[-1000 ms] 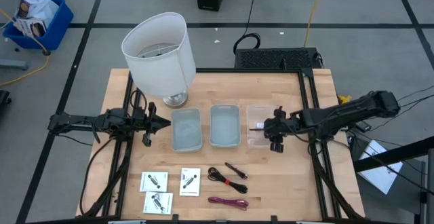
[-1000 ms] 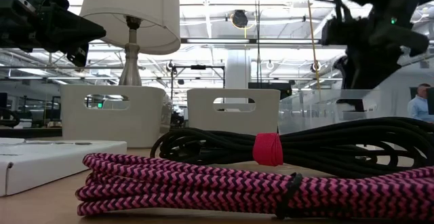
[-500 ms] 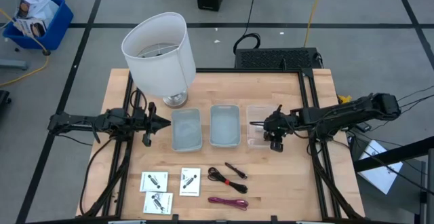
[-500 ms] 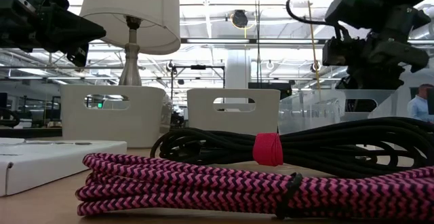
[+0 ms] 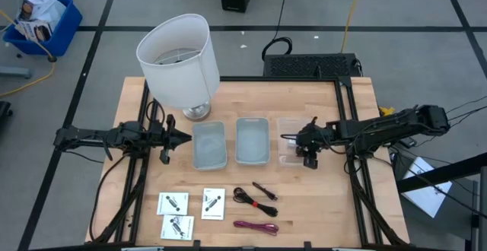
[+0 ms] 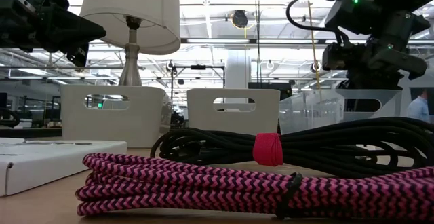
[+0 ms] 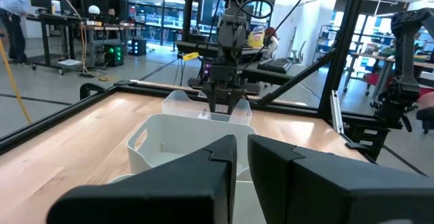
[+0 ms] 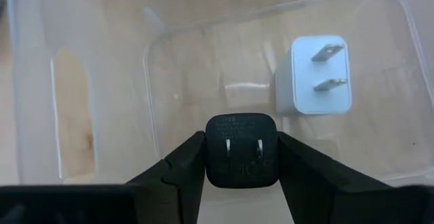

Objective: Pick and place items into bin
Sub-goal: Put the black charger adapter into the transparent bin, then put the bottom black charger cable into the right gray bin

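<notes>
My right gripper (image 8: 241, 157) is in the clear bin (image 5: 289, 157), shut on a small black plug cube (image 8: 241, 142). A white plug cube (image 8: 320, 75) lies on the floor of the clear bin (image 8: 169, 61). Near the table's front edge lie three white packets (image 5: 173, 203), (image 5: 214, 203), (image 5: 177, 227), a black coiled cable (image 5: 245, 198) and a magenta coiled cable (image 5: 255, 227). My left gripper (image 5: 185, 137) waits left of the bins, pointing level, its fingers shut with nothing between them. My right gripper pinches the black cube by two opposite sides (image 8: 211, 149) between its two fingers. The face with the prongs is turned up toward the wrist. The fingers slant down from the table's right side. The cube is down at the clear bin's floor.
Two pale opaque bins (image 5: 209, 145), (image 5: 252, 140) stand left of the clear one. A big lamp with a white shade (image 5: 179, 57) stands at the far left. A short black item (image 5: 264, 190) lies by the black cable. The magenta cable (image 6: 203, 187) fills the low view's foreground.
My right gripper has sunk a little in the clear bin with the black cube and has tipped slightly. The cube stays between its fingers.
</notes>
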